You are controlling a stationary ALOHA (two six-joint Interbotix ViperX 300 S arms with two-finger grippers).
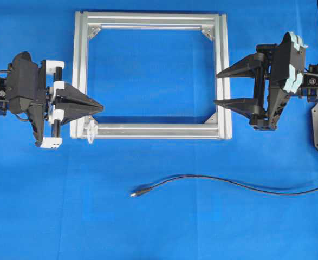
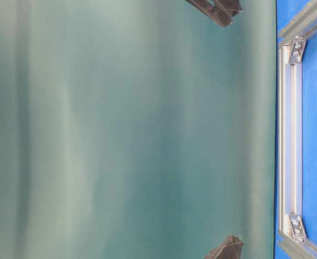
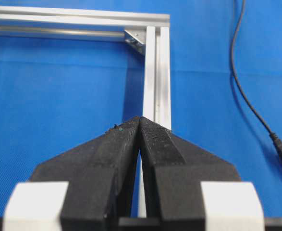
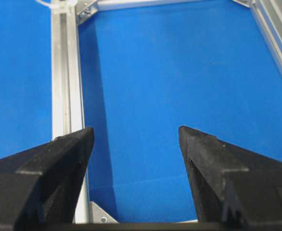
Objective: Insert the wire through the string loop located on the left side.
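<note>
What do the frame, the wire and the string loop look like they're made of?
The frame: likely aluminium extrusion, brushed silver with slotted channels and a metallic sheen. The wire: thin black cable, probably rubber or plastic sheathed, since it curves loosely, ending in a small dark plug. The string loop: whitish, translucent, perhaps plastic thread or nylon; too small to tell.

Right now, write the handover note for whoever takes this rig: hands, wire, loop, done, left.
Left hand: shut, empty, tips over the frame's left rail.
Right hand: open, empty, at the frame's right rail.
Wire: lying loose on the blue table in front of the frame, plug tip pointing left, touched by neither hand.
String loop: hanging at the frame's front-left corner, nothing through it.
Done: nothing yet.
Left: pick up the wire near its plug and thread it through the loop.
</note>
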